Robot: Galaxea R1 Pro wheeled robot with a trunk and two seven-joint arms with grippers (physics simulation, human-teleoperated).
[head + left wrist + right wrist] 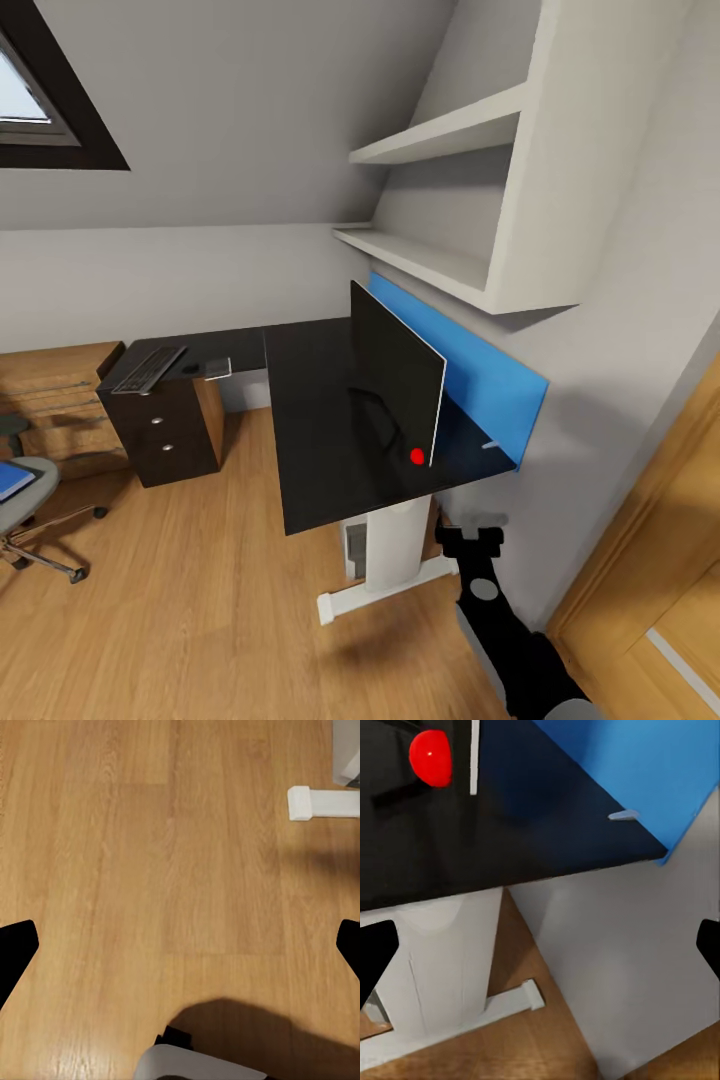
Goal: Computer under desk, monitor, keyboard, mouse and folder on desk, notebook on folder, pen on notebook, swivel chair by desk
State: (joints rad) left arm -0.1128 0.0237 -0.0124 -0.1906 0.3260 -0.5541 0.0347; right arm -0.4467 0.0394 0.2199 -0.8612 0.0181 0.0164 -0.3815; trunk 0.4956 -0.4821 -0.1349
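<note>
The black-topped desk (320, 440) with its blue back panel (480, 375) stands against the right wall. On it the black monitor (395, 385) stands edge-on, its red dot (431, 756) at the lower corner. A short light stick, the pen by its look (490, 445) (622, 815), lies by the panel. The keyboard (148, 368), a dark mouse (190, 368) and the grey notebook (218, 368) lie on the desk's far left wing. The blue folder (12, 480) lies on the swivel chair (30, 500). The grey computer (354, 548) peeks out behind the desk leg. My right gripper (469, 535) (540, 952) hangs open and empty below the desk's near corner. Over bare floor, my left gripper (180, 945) is open too.
A white desk leg (392, 550) and its foot (322, 802) stand on the wood floor (200, 600). White wall shelves (450, 200) hang above the desk. A light-wood dresser (60, 400) is at the left and a wooden door (650, 560) at the right.
</note>
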